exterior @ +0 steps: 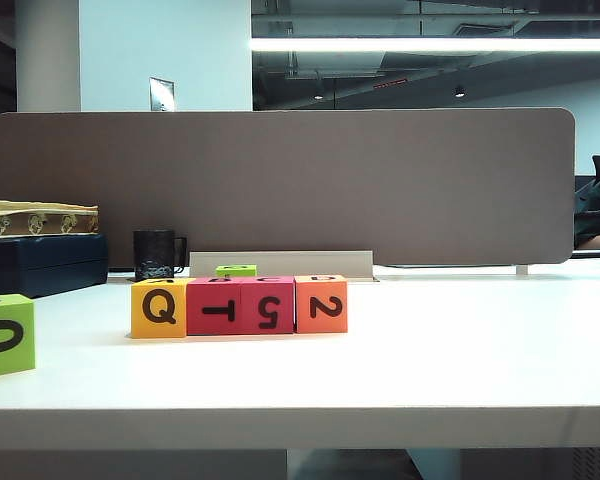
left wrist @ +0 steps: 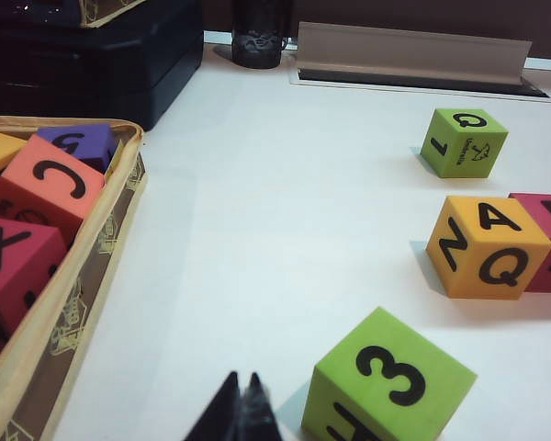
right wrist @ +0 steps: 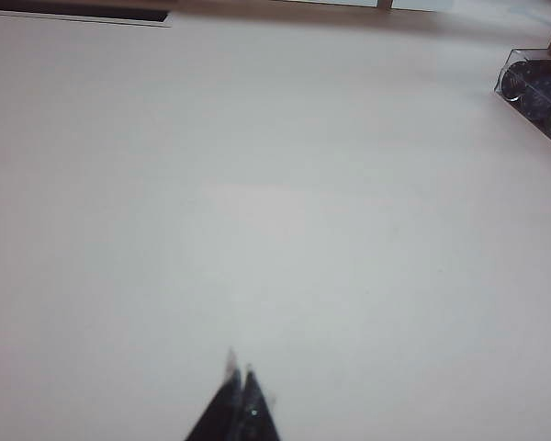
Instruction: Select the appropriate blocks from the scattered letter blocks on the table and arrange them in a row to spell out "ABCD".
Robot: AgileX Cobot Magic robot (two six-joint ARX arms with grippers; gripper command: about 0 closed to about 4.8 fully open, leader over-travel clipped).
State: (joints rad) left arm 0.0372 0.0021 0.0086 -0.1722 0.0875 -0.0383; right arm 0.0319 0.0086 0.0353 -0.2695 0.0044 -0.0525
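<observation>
Yellow, red and orange blocks (exterior: pixel 238 306) sit touching in one row; both our grippers, left gripper (left wrist: pixel 241 404) and right gripper (right wrist: pixel 239 400), pinched empty (left nearer).

Letters and digits on my blocks

Row reads Q on yellow (exterior: pixel 159 308), T and 5 on red (exterior: pixel 240 306), 2 on orange (exterior: pixel 321 304); green block (exterior: pixel 6 335) shows 0.

Four blocks (exterior: pixel 239 305) stand touching in a row well in front of the table's (exterior: pixel 460 350) back edge. A green cube (exterior: pixel 6 335) blocks the left edge. The right half lies open.
</observation>
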